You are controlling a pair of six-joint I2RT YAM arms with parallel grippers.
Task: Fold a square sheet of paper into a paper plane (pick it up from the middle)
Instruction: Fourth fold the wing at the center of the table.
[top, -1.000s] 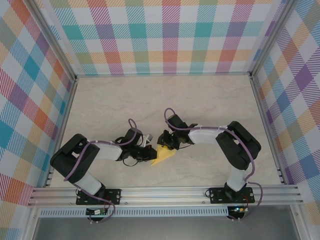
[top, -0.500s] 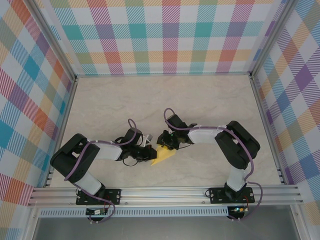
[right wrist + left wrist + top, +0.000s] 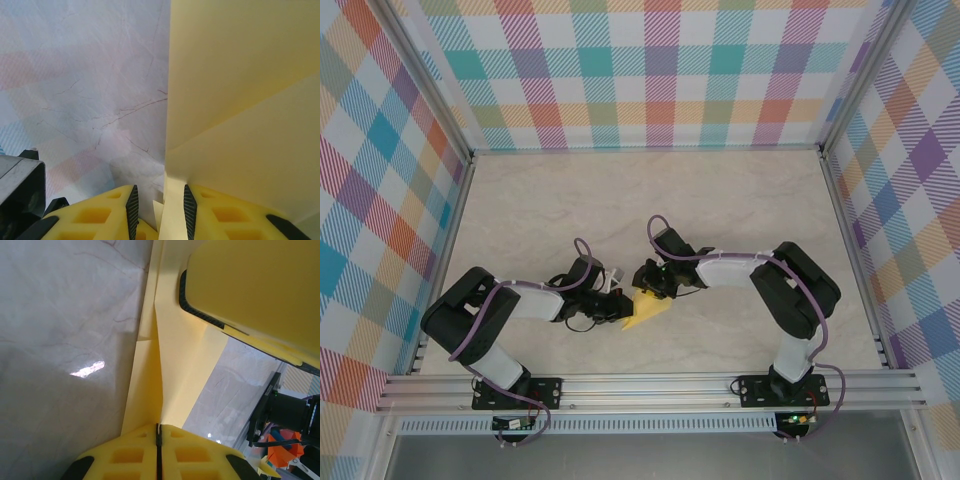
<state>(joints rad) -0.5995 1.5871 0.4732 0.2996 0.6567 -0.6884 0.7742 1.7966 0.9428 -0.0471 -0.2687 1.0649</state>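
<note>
The square sheet of paper (image 3: 648, 312) is a creased yellow wedge at the table's near middle, between both grippers. My left gripper (image 3: 618, 297) comes in from the left and is shut on the paper's raised centre crease (image 3: 161, 390), its pads pressed together (image 3: 159, 427). My right gripper (image 3: 645, 283) sits at the wedge's far tip. Its jaws stand apart (image 3: 160, 200), with a folded edge of the paper (image 3: 240, 100) between them, lying against the right pad. One yellow finger (image 3: 250, 285) of the right gripper rests over the paper in the left wrist view.
The marble-patterned table (image 3: 650, 200) stretches back to checked walls (image 3: 650, 70) on three sides. An aluminium rail (image 3: 650, 388) runs along the near edge, in front of both arm bases.
The right gripper's jaws have parted a little around the paper's edge. The left gripper and the paper have stayed in place.
</note>
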